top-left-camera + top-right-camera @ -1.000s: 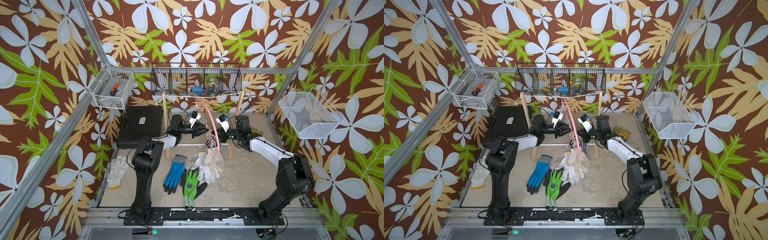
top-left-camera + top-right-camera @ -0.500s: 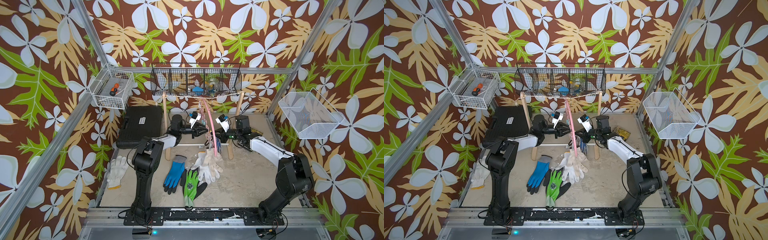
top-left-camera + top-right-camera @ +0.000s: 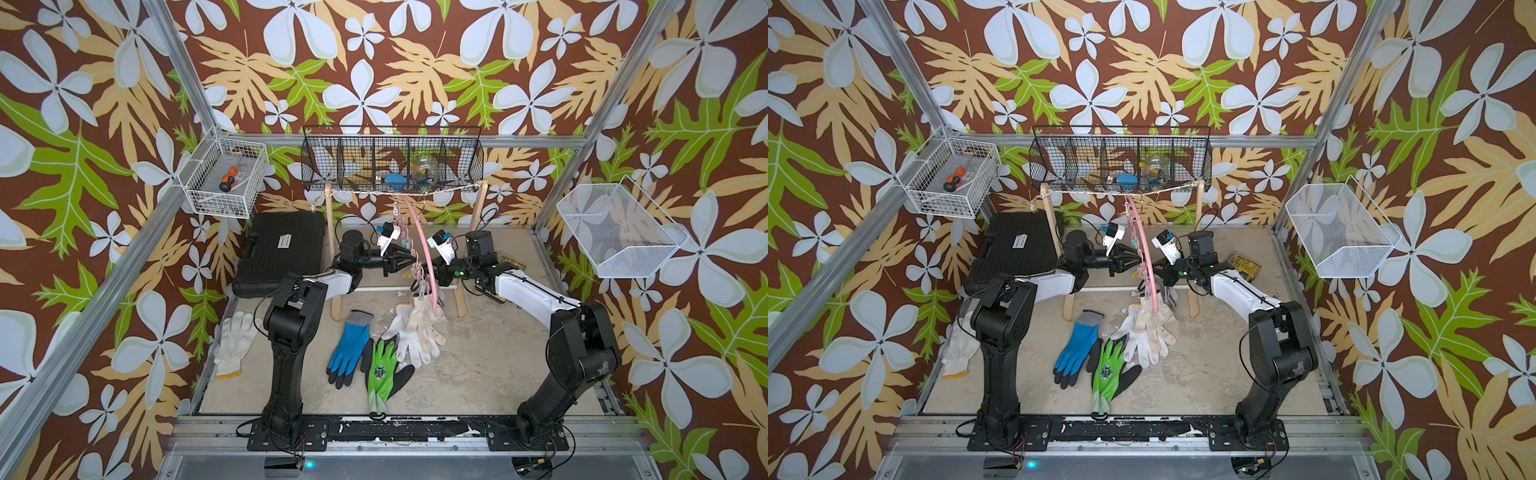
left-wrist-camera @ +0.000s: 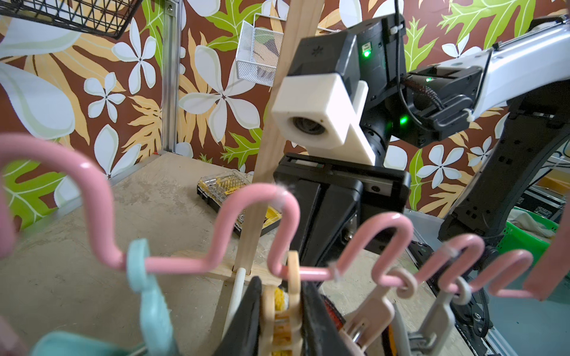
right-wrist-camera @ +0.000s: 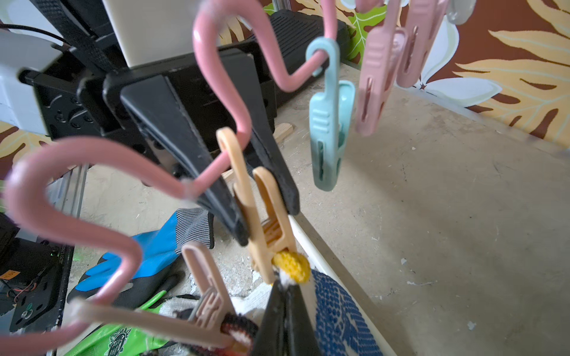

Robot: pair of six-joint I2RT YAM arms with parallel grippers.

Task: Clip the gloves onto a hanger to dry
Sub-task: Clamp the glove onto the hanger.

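Up front on the tabletop (image 3: 478, 365) the green glove (image 3: 380, 370) and blue glove (image 3: 349, 353) lie side by side, white gloves (image 3: 417, 332) heaped just behind. Further back the pink hanger (image 4: 98, 200) dangles off the wooden rack (image 3: 331, 224), left gripper (image 5: 266, 222) jaws squeezing a tan clip (image 5: 271, 237) on it, right gripper (image 5: 285, 296) jaws pinched tight on a blue-dotted glove (image 5: 334, 311) just under its yellow cuff, at that clip's mouth.
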